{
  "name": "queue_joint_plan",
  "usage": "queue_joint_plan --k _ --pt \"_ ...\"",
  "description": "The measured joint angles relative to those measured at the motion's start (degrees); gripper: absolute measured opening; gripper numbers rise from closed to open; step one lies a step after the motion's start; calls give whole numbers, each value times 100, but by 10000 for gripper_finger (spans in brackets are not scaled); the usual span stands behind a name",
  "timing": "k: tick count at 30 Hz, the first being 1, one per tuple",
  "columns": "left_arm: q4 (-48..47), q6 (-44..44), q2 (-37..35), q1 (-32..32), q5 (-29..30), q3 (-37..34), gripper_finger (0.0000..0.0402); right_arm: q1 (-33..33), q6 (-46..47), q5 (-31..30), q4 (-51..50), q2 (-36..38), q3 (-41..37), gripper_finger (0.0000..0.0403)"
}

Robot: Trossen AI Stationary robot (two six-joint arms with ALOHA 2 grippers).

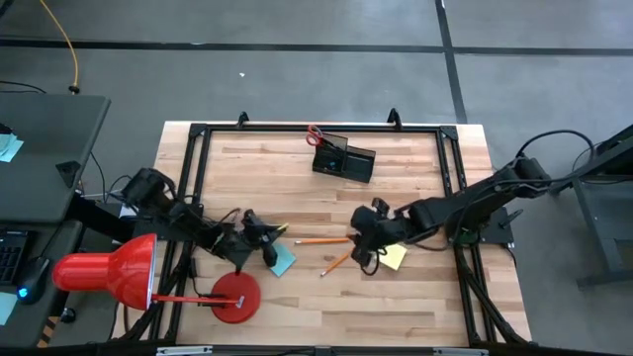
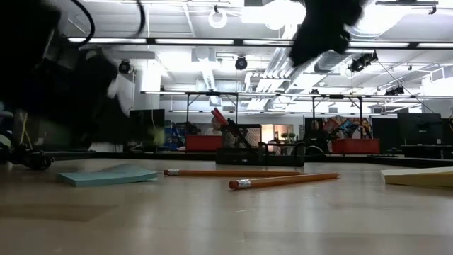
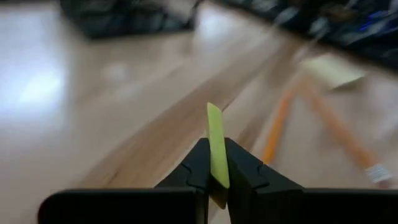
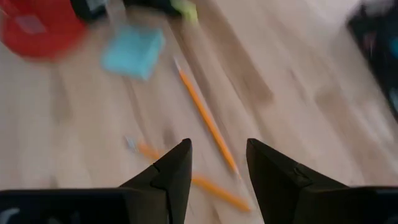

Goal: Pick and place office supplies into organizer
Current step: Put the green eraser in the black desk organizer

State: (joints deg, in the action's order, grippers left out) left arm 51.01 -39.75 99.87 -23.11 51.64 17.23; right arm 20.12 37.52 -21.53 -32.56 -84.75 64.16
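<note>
Tiny yellow block [image 3: 217,149] pinched upright between left pincer [image 3: 214,171] fingers, long axis vertical, edge pointing across bench [image 1: 415,178] toward pencils [image 3: 277,127]. Grasp step apparently complete; next calls for lift and carry to organizer [image 1: 344,158] at far edge, then release into lower tray. Right pincer [image 4: 217,165] spread, empty, hovering over pencils near yellow pad [image 1: 396,257].

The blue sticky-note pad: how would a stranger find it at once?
Start at the big red desk lamp at the table's left front. Just right of it, beside the left gripper, lies the flat square blue sticky-note pad. The only other pad is yellow.
</note>
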Motion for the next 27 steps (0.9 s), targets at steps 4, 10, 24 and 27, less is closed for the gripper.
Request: queue_joint_plan --k 4,10,24,27 --pt "715 1020 -646 230 -482 16 7 -173 -294 -11 900 311 0 144" --pt "236 1918 -1494 1138 -1674 486 7 -360 -234 243 2486 747 -663 144" --pt "-4915 3835 -2052 3326 -4209 3489 8 145 898 -867 6242 2023 -3436 144" --pt "-5622 4271 -2041 3755 -4546 3979 12 244 826 -1118 7127 2198 -3875 144"
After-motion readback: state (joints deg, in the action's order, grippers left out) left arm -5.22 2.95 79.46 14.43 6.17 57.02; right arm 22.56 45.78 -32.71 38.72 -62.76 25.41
